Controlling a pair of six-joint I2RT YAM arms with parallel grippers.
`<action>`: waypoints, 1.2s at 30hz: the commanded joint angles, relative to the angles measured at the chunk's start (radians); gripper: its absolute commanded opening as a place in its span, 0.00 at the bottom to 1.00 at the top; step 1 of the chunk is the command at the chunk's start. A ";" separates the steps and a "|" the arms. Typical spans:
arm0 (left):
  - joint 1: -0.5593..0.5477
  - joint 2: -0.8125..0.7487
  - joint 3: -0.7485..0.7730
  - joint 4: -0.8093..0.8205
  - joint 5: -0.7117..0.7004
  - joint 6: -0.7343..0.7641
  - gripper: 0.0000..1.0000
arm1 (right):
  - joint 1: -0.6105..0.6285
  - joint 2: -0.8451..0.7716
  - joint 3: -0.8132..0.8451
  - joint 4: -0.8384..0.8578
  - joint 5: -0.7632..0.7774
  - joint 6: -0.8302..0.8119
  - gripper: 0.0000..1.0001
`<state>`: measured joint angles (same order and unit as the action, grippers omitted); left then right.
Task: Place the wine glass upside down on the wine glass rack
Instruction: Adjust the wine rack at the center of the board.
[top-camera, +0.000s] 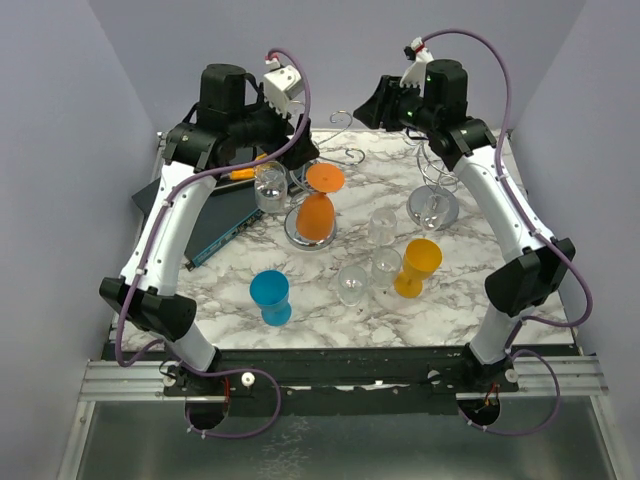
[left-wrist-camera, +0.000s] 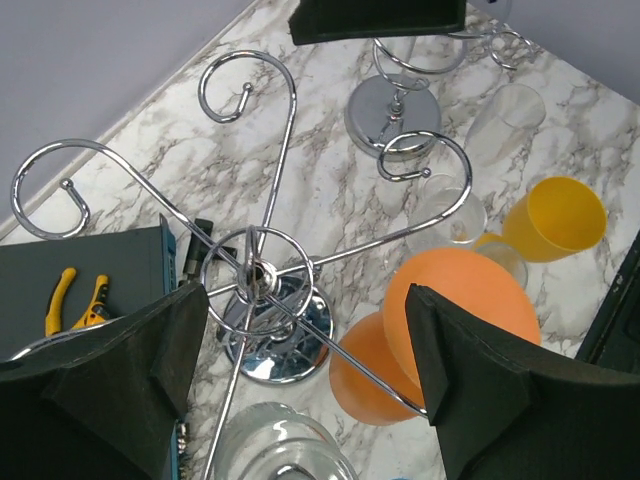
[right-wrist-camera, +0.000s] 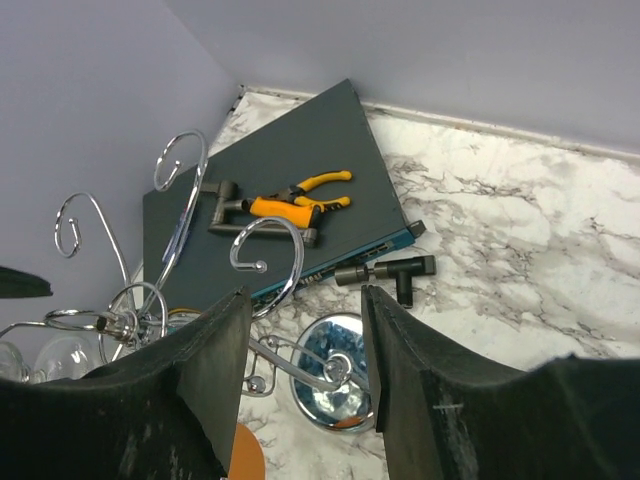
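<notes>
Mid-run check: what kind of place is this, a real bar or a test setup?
Most likely a lab test booth, not a bar: plain lilac walls box in a small marble-look table, a metal rail runs along its near edge, and pliers lie on a dark case.

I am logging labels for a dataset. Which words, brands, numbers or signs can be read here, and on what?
None: no text is readable in any view. The yellow-handled pliers, the dark grey flat case, the yellow plastic goblet and the chrome wire glass rack show no lettering.

Left tool, right tool spread.
</notes>
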<state>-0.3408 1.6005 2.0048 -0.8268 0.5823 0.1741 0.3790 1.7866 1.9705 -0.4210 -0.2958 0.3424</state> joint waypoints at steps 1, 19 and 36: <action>-0.012 0.028 0.064 0.005 -0.079 -0.002 0.86 | -0.009 0.011 -0.019 0.039 -0.076 0.041 0.53; -0.019 0.009 -0.041 0.073 -0.122 0.037 0.57 | -0.023 0.086 -0.024 0.088 -0.142 0.093 0.43; -0.018 0.008 -0.075 0.085 -0.175 0.069 0.26 | -0.026 0.033 -0.146 0.191 -0.216 0.155 0.00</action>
<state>-0.3557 1.6363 1.9434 -0.7620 0.4519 0.2268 0.3542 1.8500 1.8839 -0.2348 -0.4633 0.5072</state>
